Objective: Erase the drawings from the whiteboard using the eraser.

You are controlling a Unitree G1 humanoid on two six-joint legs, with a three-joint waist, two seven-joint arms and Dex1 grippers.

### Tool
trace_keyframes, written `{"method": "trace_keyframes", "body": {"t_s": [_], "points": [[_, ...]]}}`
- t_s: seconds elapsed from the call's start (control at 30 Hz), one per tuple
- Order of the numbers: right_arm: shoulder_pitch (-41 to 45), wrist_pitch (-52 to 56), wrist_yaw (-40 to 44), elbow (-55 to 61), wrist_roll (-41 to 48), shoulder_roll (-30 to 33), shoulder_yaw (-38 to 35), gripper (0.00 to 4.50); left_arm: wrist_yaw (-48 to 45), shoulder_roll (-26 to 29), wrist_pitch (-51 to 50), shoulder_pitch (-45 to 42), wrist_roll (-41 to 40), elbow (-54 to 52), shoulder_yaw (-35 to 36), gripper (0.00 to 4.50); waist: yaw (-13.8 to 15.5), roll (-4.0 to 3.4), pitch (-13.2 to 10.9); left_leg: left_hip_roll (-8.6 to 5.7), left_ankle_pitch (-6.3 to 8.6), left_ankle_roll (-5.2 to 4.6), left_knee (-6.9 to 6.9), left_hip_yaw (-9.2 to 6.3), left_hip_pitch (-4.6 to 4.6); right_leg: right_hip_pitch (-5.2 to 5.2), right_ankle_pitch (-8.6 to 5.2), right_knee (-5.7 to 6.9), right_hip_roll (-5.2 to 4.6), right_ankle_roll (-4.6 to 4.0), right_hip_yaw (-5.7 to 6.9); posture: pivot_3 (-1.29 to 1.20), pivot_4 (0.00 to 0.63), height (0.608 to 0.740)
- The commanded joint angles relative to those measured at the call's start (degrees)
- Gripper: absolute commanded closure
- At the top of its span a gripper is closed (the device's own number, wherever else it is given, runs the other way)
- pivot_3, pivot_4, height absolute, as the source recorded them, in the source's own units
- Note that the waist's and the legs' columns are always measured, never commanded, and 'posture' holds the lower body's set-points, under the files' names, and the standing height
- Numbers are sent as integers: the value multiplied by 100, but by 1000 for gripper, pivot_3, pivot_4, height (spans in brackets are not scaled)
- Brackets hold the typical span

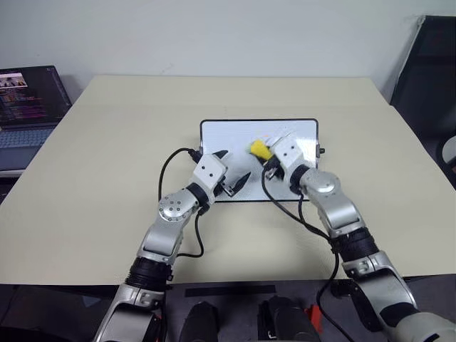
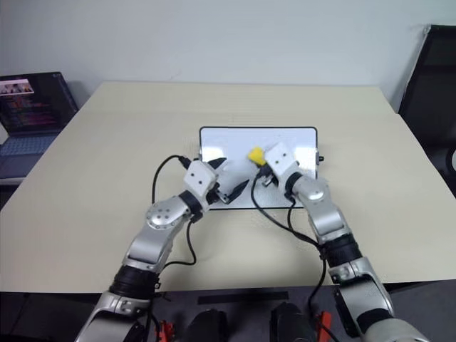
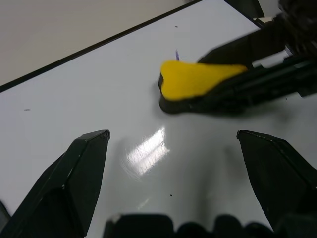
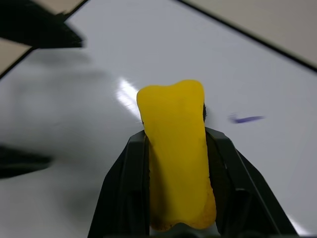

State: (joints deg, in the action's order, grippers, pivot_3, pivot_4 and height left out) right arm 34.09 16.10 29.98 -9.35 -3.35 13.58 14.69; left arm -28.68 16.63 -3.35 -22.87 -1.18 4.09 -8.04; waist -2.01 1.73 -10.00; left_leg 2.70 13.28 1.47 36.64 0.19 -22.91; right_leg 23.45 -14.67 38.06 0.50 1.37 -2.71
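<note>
Far left: laptop [image 1: 28,107] cut off by the edge. Mid-table: left gripper [image 1: 234,169] low over whiteboard [image 1: 235,135], jaws apart, empty, masking its near edge. Right: right gripper [image 4: 173,148] clamped on eraser [image 4: 176,163], beside one small purple drawing [image 4: 246,119].

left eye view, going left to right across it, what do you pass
laptop → bare table → left gripper, open over the whiteboard's near left part → eraser, yellow, clamped in the right gripper → black chair at the right edge
</note>
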Motion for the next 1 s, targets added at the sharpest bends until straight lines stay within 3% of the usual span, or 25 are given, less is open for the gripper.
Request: {"method": "trace_keyframes", "body": {"t_s": [0.03, 0.23, 0.47, 0.67, 1.0], "points": [[-88, 346, 13, 118, 9, 39, -56, 3315, 3, 17, -2, 46, -6, -354, 22, 0, 6, 0, 0, 0, 0, 0, 2, 0, -1, 0, 0, 1, 0, 0, 1, 0, 150, 740], [386, -13, -1001, -327, 7, -58, -855, 3315, -22, 13, -99, 166, -17, -515, -2, 0, 17, 0, -1, -2, -1, 0, 24, -4, -1, -7, 8, 5, -1, -4, 3, 0, 150, 740], [653, -698, -1811, -578, -65, -58, -1306, 3315, -24, 28, -160, 172, -10, -558, 9, 0, 35, 2, -2, -4, 0, 1, 15, 1, -10, -4, 9, -10, -3, -1, 0, 0, 150, 740], [449, -341, -1682, -524, -131, -31, -1072, 3315, -61, 30, -176, 95, -13, -507, 7, 0, 28, 2, -2, -1, 0, 0, -2, -3, -10, 5, 4, -6, -2, -8, 3, 0, 150, 740], [51, -135, -545, -101, -212, 206, -270, 3315, -95, 24, -202, 126, -12, -538, -6, 0, -4, 1, -1, 0, -1, 0, 5, -1, 3, -3, 4, 1, 1, -6, 1, 0, 150, 740]]}}
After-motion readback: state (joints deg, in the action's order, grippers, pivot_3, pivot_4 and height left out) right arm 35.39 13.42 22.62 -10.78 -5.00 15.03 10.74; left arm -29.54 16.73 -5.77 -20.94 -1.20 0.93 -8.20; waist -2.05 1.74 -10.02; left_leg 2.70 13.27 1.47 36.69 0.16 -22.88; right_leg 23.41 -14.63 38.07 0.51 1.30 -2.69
